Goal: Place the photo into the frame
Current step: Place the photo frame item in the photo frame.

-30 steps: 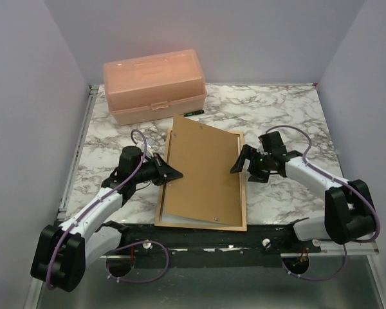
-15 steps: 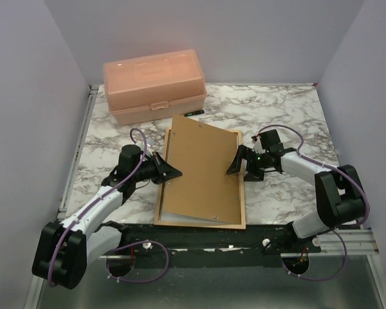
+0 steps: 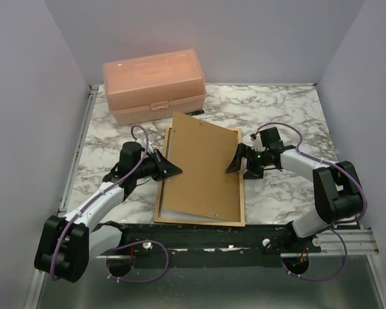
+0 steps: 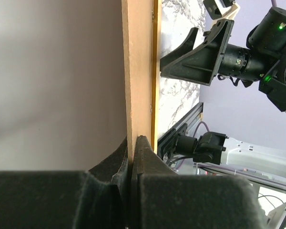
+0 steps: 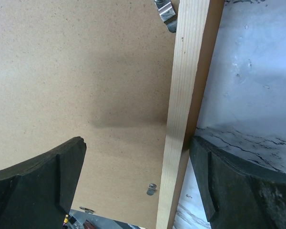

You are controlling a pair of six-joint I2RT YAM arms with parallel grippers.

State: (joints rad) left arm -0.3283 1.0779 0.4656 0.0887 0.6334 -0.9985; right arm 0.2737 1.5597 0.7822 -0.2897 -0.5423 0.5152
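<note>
We are seeing the frame (image 3: 242, 193) lying flat on the marble table (image 3: 289, 116), close to the near edge and between the two arms, its long sides running near to far. A brown board (image 3: 202, 170) is tilted over it with its left edge held up, turned slightly askew. Its far left corner is sticking out past the frame's far rail, toward the pink box (image 3: 154, 85) at the far left. Along the near rail a thin white strip (image 3: 186, 217) is showing from under the board. We cannot tell whether it is the photo, which is otherwise hidden. The left gripper (image 3: 179, 170) is reaching in from the left with its fingers (image 4: 148, 164) closed tight together and their tips meeting the board's left edge. They are pinching the board's edge. The right gripper (image 3: 238, 168) is hovering at the frame's right rail with its jaws spread wide. In its wrist view one finger (image 5: 38, 181) is hanging over the board and the other over bare marble, with the pale wooden rail running between them. A small metal tab (image 5: 166, 12) is sitting at the rail's inner edge.
</note>
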